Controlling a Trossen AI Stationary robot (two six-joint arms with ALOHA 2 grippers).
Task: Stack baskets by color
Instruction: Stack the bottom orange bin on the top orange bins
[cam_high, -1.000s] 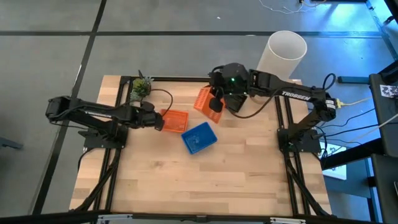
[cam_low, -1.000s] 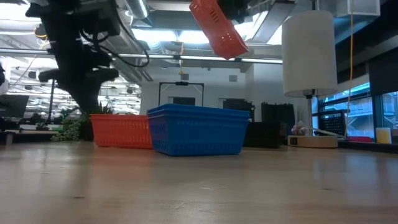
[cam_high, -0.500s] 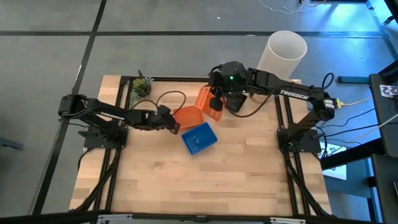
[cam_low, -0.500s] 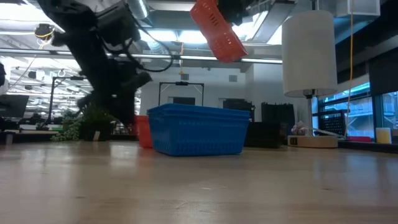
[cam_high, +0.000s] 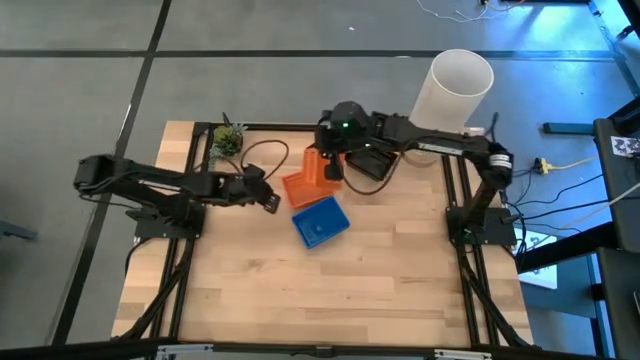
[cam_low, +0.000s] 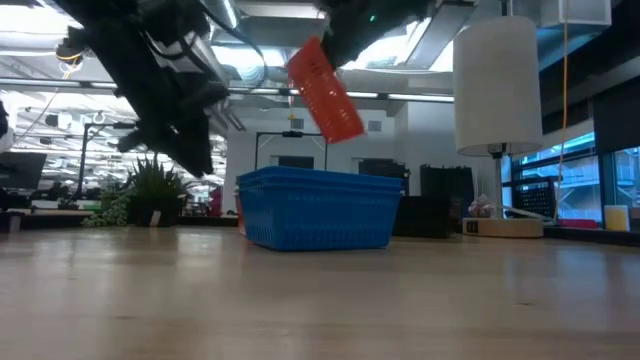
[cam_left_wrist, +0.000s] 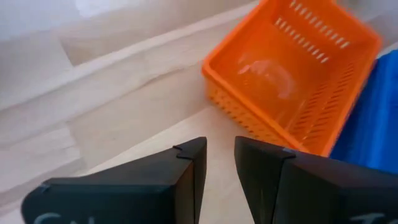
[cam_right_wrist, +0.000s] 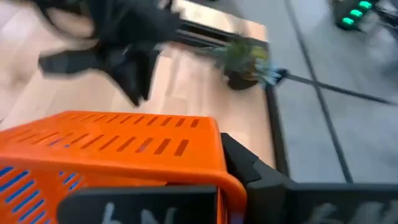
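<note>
One orange basket (cam_high: 298, 190) rests flat on the table, touching the blue basket (cam_high: 320, 222) in front of it. In the left wrist view this orange basket (cam_left_wrist: 292, 74) lies just beyond my left gripper (cam_left_wrist: 219, 155), which is open, empty and apart from it. My right gripper (cam_high: 335, 168) is shut on a second orange basket (cam_low: 325, 90), held tilted in the air above the far end of the resting one. In the low view the blue basket (cam_low: 318, 208) hides most of the resting orange one. My right gripper holds the second orange basket by its rim at one end (cam_right_wrist: 214, 171), coming from the table's right side and slanting down. The gripper body hides how the fingers sit on the rim. The basket hangs tilted, one end low (cam_low: 345, 128), clear of the table and the other baskets.
A tall white cylinder (cam_high: 460, 85) stands at the far right corner and a small green plant (cam_high: 226, 140) at the far left corner. A dark cable loops from my left arm near the plant. Bare wood lies toward the near edge.
My left gripper has gone toward the table's right edge, sliding the resting orange basket up against the blue one, then drawn back a little and tipped up. My right gripper has moved left and down with its basket and rolled, so the basket hangs lower and turned.
</note>
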